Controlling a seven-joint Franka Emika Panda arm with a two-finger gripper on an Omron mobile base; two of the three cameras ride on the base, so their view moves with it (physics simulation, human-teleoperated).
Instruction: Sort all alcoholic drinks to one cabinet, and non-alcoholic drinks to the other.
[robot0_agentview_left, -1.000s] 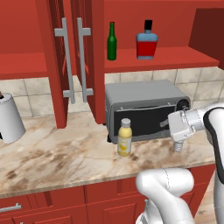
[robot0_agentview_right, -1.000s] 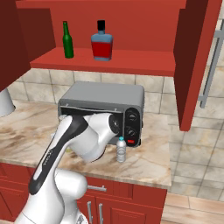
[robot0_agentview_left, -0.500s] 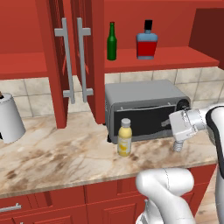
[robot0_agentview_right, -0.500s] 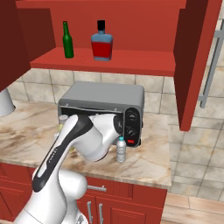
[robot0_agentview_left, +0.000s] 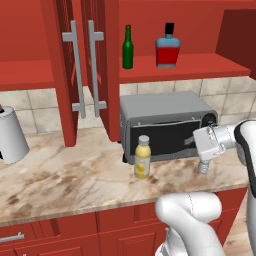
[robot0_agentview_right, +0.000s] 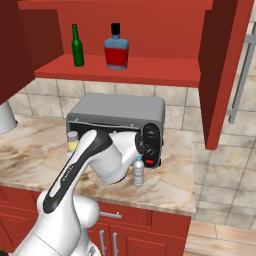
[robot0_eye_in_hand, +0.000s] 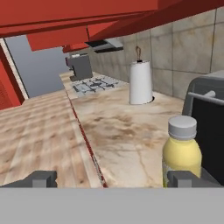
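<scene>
The juice bottle (robot0_agentview_left: 142, 157), pale yellow with a grey-white cap, is seen upright on the marble surface (robot0_agentview_left: 60, 180), just in front of the grey toaster oven (robot0_agentview_left: 165, 122) at its left end. The water bottle (robot0_agentview_right: 138, 171), small and clear, is found upright near the surface's front edge, below the oven's control knobs and just beside the arm's wrist.

On the red shelf (robot0_agentview_left: 200, 67) of the open wall cabinet (robot0_agentview_right: 220, 65) above the oven, the green bottle (robot0_agentview_left: 128, 48) and the square red-and-blue bottle (robot0_agentview_left: 167, 46) are stood side by side, slightly apart, with bare shelf left to their right. Two neighbouring cabinet doors (robot0_agentview_left: 82, 70), each with one silver bar handle, are swung open and hang over the surface left of the oven.

The claw (robot0_eye_in_hand: 116, 178) is held low at the oven's right front, pointed along the surface toward the juice bottle; its fingers (robot0_eye_in_hand: 41, 178) are spread wide apart with nothing between them. One fingertip is seen just in front of the juice bottle's base in the hand view.

A paper towel roll (robot0_eye_in_hand: 140, 82) is stood well away at the far left. A wide stretch of bare marble lies between it and the juice bottle.
</scene>
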